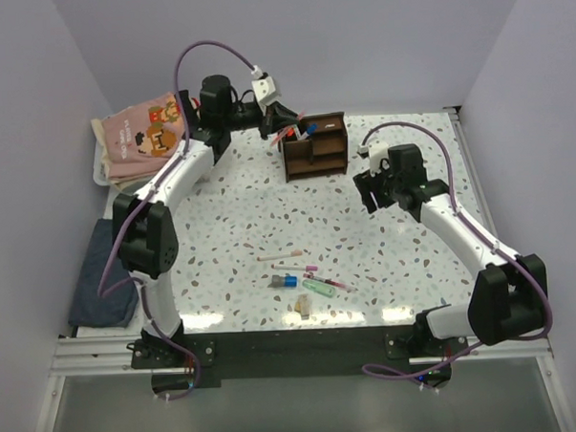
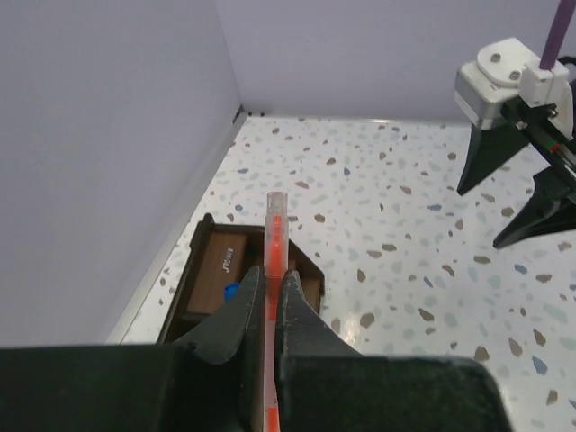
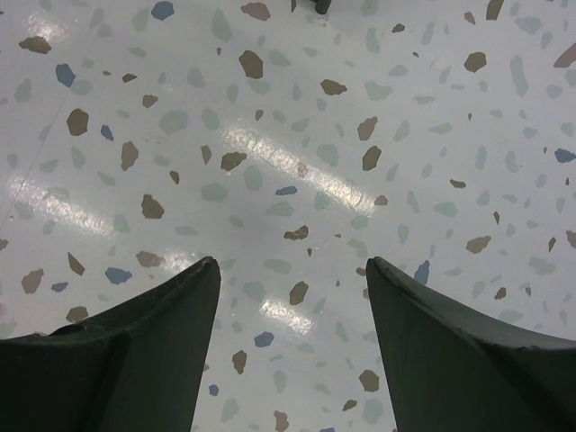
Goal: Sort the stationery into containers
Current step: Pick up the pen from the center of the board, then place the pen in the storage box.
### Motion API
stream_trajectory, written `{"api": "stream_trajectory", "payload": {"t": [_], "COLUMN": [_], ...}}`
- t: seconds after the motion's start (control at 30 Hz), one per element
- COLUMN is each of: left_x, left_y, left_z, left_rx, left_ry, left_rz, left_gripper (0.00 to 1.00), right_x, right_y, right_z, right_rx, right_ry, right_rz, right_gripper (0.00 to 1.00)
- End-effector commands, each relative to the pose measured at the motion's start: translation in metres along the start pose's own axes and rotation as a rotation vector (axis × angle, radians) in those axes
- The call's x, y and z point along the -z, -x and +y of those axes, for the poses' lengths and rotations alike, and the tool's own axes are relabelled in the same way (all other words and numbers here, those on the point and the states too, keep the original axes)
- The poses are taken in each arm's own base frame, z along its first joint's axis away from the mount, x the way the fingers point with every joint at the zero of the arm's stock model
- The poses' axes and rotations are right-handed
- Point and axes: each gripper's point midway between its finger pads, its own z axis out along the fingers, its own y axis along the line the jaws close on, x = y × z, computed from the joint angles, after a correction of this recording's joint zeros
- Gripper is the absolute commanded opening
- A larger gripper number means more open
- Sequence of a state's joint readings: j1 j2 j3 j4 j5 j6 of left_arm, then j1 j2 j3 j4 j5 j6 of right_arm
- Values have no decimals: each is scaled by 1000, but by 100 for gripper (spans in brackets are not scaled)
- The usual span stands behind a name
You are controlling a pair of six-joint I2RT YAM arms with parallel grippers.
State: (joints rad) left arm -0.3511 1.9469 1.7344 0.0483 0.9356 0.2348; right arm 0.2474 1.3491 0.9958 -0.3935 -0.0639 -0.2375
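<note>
White terrazzo table flecked brown and blue, pale lilac walls boxing it in on three sides, and up at the back sits the dark wooden organizer. The left gripper hangs right above it, fingers pinched tight on the orange highlighter, whose clear-capped end sticks out over the compartments. The right gripper hovers spread wide over bare table to the organizer's right, holding nothing, while the other pens lie scattered near the front edge.

White arms, black joints, purple cables, dark jaws.
</note>
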Motion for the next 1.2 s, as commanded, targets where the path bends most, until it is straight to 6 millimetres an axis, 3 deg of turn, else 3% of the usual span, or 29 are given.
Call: {"api": "stream_trajectory", "payload": {"t": [0.0, 0.03, 0.1, 0.17, 0.7, 0.9, 1.17], "left_x": [-8, -12, -25, -31, -57, -55, -31], "left_y": [52, 72, 57, 61, -29, -49, -67], "left_z": [14, 24, 36, 42, 69, 78, 88], "left_rx": [-58, -88, -65, -106, -19, -15, 15], "left_ry": [-71, -60, -49, -29, 9, 28, 67], "left_rz": [-373, -402, -398, -414, -376, -363, -333], "left_gripper": [0, 0, 0, 0, 0, 0, 0], "right_x": [5, 4, 4, 4, -6, -11, -19], "right_y": [30, 31, 28, 27, 22, 24, 28], "right_z": [-14, -15, -17, -18, -23, -24, -24], "right_rx": [8, 9, 6, 5, 27, 26, 18], "right_ry": [-50, -53, -60, -64, -66, -64, -58], "right_rz": [-71, -72, -66, -65, 12, 26, 27], "right_gripper": [70, 70, 70, 70, 70, 70, 70]}}
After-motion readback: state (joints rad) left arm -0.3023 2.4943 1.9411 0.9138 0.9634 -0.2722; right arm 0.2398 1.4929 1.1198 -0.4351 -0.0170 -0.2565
